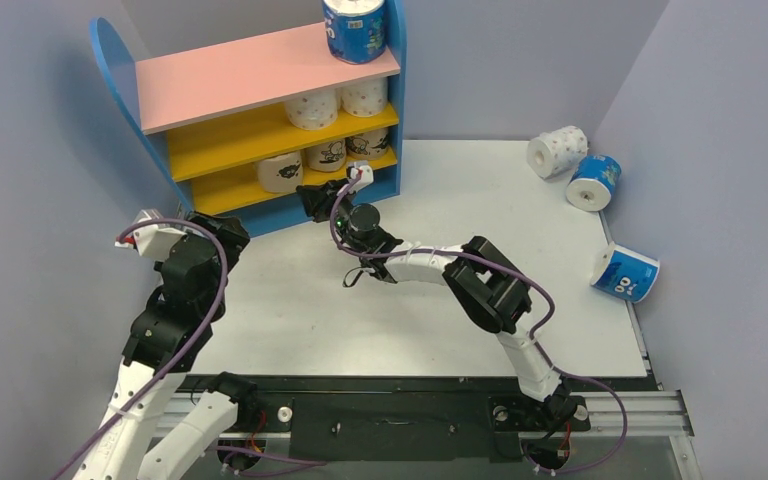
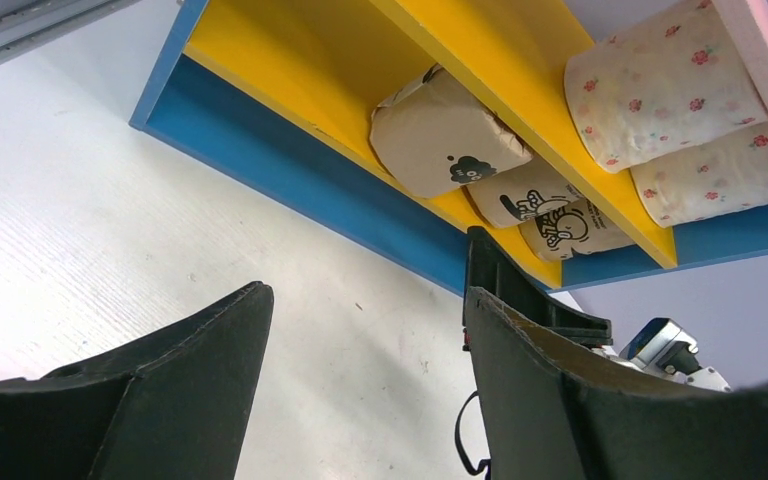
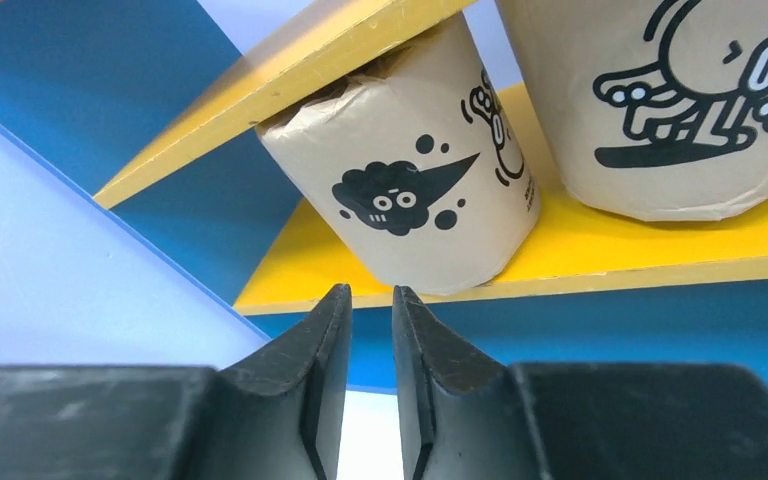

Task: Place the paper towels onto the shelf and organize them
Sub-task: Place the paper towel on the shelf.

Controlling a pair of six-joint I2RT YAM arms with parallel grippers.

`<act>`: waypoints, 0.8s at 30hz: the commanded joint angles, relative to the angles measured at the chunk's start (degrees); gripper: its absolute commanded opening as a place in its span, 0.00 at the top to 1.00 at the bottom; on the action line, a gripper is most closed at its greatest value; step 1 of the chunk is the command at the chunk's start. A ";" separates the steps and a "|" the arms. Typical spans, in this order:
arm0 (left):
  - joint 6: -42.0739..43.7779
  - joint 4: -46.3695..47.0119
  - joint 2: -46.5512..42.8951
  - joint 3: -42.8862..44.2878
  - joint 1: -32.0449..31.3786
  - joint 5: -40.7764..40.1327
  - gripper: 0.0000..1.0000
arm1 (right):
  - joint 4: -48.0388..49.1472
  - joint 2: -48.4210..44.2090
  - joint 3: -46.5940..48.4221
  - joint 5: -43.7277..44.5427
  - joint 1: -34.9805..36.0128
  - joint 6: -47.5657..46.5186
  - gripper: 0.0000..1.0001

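Three tan rolls (image 1: 325, 155) with black cartoon print are seen on the lower yellow board of the shelf (image 1: 115, 60), two dotted white rolls (image 1: 338, 102) above them, and one glossy blue roll (image 1: 354, 27) on the pink top. The right gripper (image 3: 368, 312) is stretched toward the shelf's front, its black jaws nearly closed on nothing. The left gripper (image 2: 365, 330) is held apart, released. Three rolls (image 1: 590, 190) are left at the table's (image 1: 360, 320) right.

Right arm (image 1: 480, 280) stretches forward, fingers (image 3: 325, 350) nearly together; left arm (image 1: 175, 300) bent, fingers (image 2: 210, 350) parted.
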 commanded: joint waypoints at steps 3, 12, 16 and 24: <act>0.58 -0.78 -1.11 -0.33 -0.53 -1.15 0.31 | 3.48 -1.44 1.32 -2.47 0.71 4.54 0.92; 1.19 -0.77 -1.91 -0.66 -1.26 -2.15 0.30 | -0.87 4.24 12.56 -6.37 0.85 7.49 1.00; 1.40 -0.59 -2.05 -0.95 -1.53 -2.38 0.30 | -3.00 7.14 16.18 -8.67 0.87 8.66 1.00; 1.71 0.15 -1.84 -1.57 -1.85 -2.82 0.29 | -5.79 10.12 20.11 -8.96 0.76 9.67 1.00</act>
